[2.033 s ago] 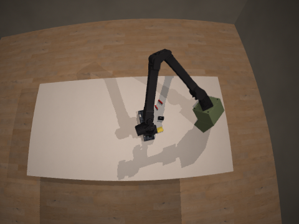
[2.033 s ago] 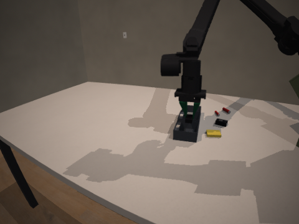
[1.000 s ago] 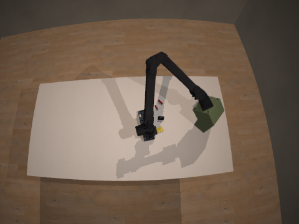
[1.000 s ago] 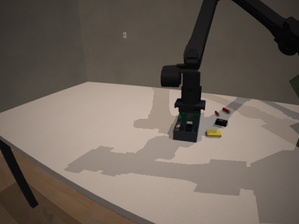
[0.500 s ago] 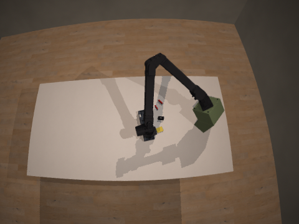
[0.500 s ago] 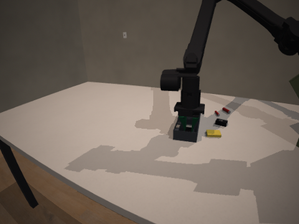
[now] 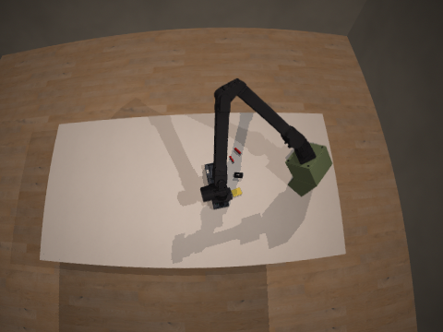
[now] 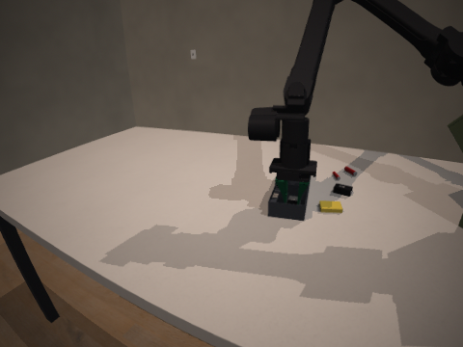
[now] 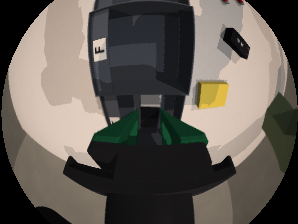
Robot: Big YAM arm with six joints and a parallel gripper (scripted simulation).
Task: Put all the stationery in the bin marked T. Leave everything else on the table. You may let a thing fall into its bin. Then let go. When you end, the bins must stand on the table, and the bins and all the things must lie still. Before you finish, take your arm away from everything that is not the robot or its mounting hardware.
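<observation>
My gripper [image 8: 290,192] [image 9: 152,121] with green fingers reaches straight down into a dark open bin [image 7: 209,169] [image 8: 286,211] [image 9: 140,10] near the table's middle. A white mark shows on the bin's left wall in the wrist view. The fingers stand a little apart, open. A small dark thing [image 9: 152,104] lies just between and under their tips inside the bin. To the right of the bin, a yellow block [image 7: 236,192] [image 8: 331,206] [image 9: 213,94], a black flat thing [image 7: 238,175] [image 8: 342,189] [image 9: 237,40] and two small red things [image 7: 237,150] [image 8: 350,170] lie on the table.
The arm's green base block [image 7: 310,170] stands at the table's right edge. The white table [image 7: 115,194] [image 8: 121,183] stretches wide to the left and front of the bin. My arm leans over the bin, left of the loose things.
</observation>
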